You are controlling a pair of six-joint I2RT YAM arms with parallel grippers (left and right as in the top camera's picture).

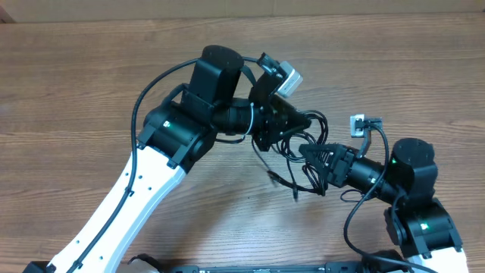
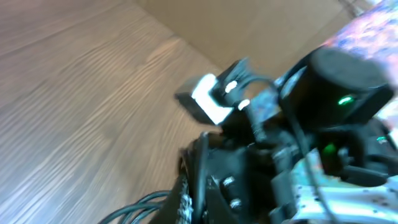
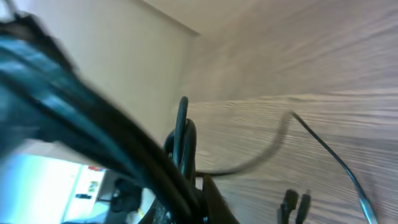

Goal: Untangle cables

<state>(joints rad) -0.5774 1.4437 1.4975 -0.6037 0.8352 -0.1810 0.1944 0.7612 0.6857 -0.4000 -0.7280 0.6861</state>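
The cables (image 1: 282, 144) form a black bunch held above the middle of the table, between the two grippers. My left gripper (image 1: 297, 123) comes in from the left and is shut on the bunch's upper part. In the blurred left wrist view, cords (image 2: 140, 206) run into the left gripper (image 2: 186, 202). My right gripper (image 1: 312, 154) reaches in from the right and is shut on the bunch's lower right side. Thick strands (image 3: 183, 134) cross the right gripper (image 3: 199, 199). Loose ends (image 1: 274, 177) hang down, with two small plugs (image 3: 293, 204) and a thin cord (image 3: 336, 163) over the wood.
The wooden table (image 1: 91, 91) spreads around both arms, and a pale wall (image 3: 124, 68) stands behind. The right arm's wrist camera (image 2: 208, 102) sits close in front of the left wrist. The right arm's own thick wire (image 1: 352, 220) loops beside its base.
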